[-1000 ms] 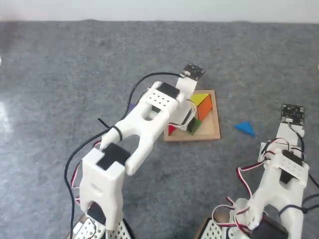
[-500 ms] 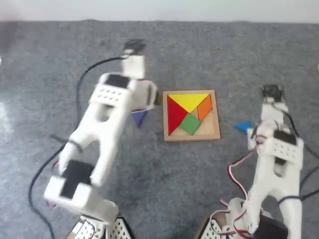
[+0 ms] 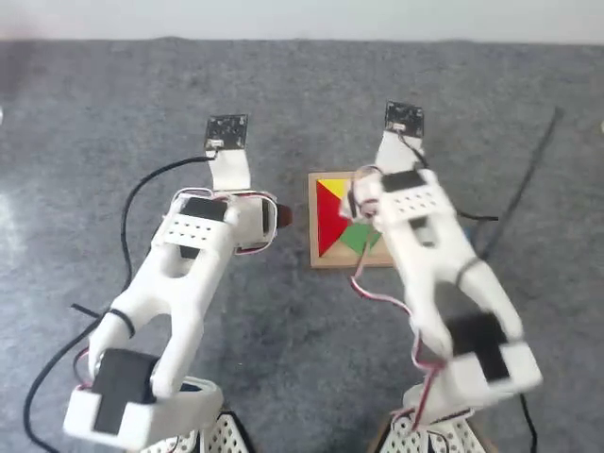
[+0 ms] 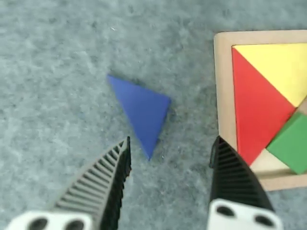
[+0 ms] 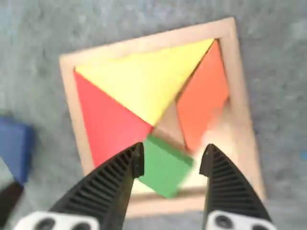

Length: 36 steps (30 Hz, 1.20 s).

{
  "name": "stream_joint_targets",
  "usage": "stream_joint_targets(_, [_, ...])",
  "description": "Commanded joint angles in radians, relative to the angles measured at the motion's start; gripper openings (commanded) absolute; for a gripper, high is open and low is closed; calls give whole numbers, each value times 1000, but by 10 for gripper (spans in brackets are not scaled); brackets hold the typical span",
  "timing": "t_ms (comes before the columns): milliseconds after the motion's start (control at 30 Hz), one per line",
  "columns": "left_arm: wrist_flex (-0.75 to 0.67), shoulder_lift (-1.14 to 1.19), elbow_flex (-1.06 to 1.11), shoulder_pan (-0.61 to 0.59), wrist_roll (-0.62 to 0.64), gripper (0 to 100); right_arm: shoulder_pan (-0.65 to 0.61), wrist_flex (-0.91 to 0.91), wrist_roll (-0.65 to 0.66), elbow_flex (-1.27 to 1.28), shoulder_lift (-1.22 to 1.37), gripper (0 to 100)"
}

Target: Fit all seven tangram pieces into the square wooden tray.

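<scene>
The left jaws are released and spread wide, poised low over the grey surface (image 4: pixel 57 57) with the blue triangle (image 4: pixel 141 108) lying flat just ahead of the gap between them. It sits beside the tray (image 4: pixel 221 96) but apart from its outer wall. Inside the tray a red triangle (image 4: pixel 254 115) and a yellow triangle (image 4: pixel 278 67) lie flush together, with a green square (image 4: pixel 290 143) at the red one's end. The right jaws are also released and grasp nothing. They hang above the tray (image 5: pixel 144 43) astride the green square (image 5: pixel 165 165), which looks turned a little askew, with bare wood showing around it and next to the orange piece (image 5: pixel 201 100). From above, the left arm (image 3: pixel 189 274) stands beside the tray (image 3: pixel 314 255) and the right arm (image 3: pixel 425 245) reaches over it. The step in hand looks to be picking up the blue triangle while the square is squared up. To do this well, the left jaws should come straight down with one tip on each side of the triangle. The tips should press slightly into the soft surface so they catch the thin edges rather than ride over them. Closing across its narrower span would stop it pivoting. It then needs lifting above the rim before it crosses, and the right arm should be out of the way first, since both would crowd the same spot.
</scene>
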Motion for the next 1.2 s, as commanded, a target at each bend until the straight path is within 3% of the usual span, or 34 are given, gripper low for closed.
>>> stream_joint_targets(0, [-17,5,-24,9,8,254,-36,-19,-140,-146,77,213])
stream_joint_targets(167, [-15,2,-24,9,6,254,-104,-24,-140,-199,180,211])
stream_joint_targets(367, [-17,0,-24,9,5,254,-85,18,-144,-184,217,210])
stream_joint_targets(800, [-20,6,-25,9,5,254,-122,257,-60,-176,-30,210])
stream_joint_targets(1167, [-20,8,-22,9,5,254,-111,82,2,-52,99,212])
